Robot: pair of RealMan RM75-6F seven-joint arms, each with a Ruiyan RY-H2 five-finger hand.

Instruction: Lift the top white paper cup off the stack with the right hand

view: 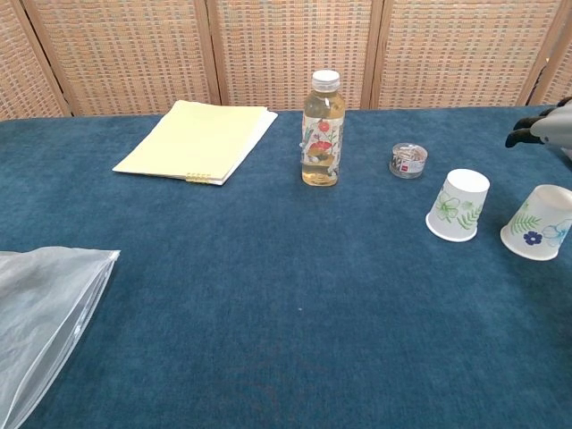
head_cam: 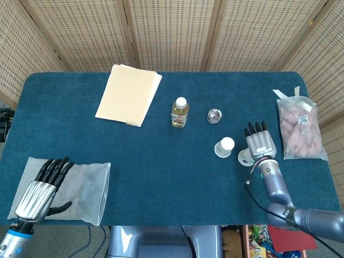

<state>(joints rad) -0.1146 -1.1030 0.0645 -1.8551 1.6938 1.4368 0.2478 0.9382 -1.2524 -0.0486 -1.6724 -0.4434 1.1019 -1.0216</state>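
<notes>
Paper cup [view: 540, 234] stands mouth-down on the worktop [view: 268, 295] just under the right hand [head_cam: 259, 144], whose fingers are spread and hold nothing, beside a second cup [view: 459, 205], so the lift off the stack looks done

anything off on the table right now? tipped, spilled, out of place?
No spill or damage shows. Both paper cups stand upside down, apart rather than stacked: one near the small tin, the other beside it under the right robot hand, which seems clear of it. The bottle is upright and capped.
</notes>
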